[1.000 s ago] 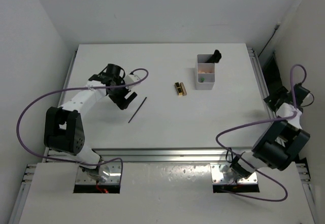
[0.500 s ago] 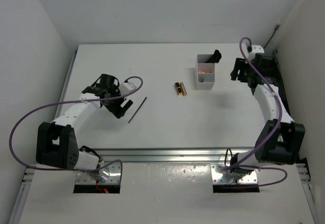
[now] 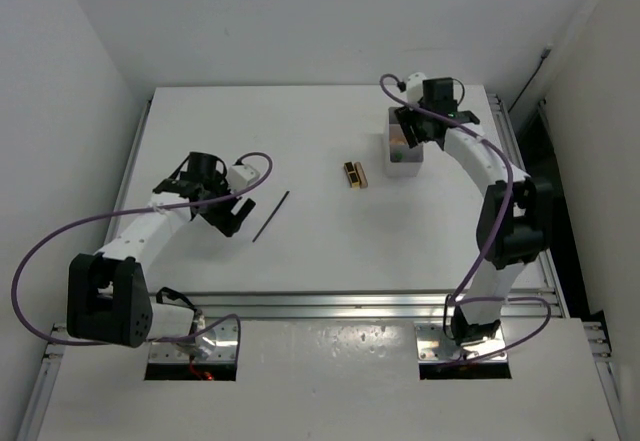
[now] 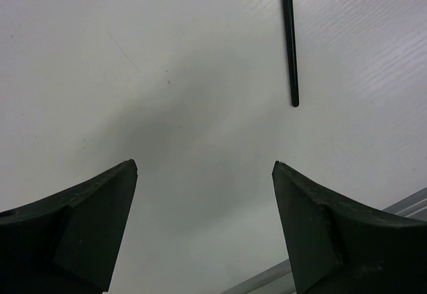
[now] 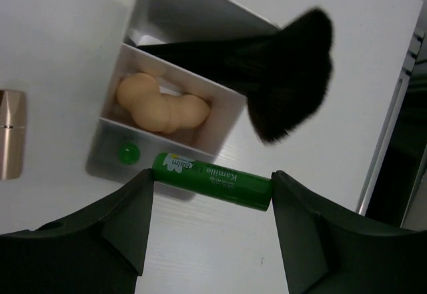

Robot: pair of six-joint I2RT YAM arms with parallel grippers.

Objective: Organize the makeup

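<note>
**Right arm holds a green tube over the white box; left arm open beside a black stick**

We look down on a white table [image 3: 300, 131] with an arm at each side. The right gripper [image 5: 211, 175] reaches over the white plastic compartmented box [image 5: 225, 124] at the far right of the table. Its two dark fingers are clamped end to end on a small green balm tube [image 5: 212, 179], which lies level, above the near rim of the box.

In the box, a black flared-head brush [image 5: 290, 74] leans out of the far compartment. A peach, softly rounded sponge [image 5: 160, 104] fills the middle one. The round green cap of a second tube [image 5: 127, 152] shows in the nearest one.

A black-and-gold rectangular case [image 3: 355, 174] lies flat on the table, just left of the box.

The left gripper [image 4: 203, 167] is low over the left half of the table, its fingers wide apart with only bare table between them. A thin black stick [image 3: 270, 216] lies on the table just beside it, untouched.
</note>
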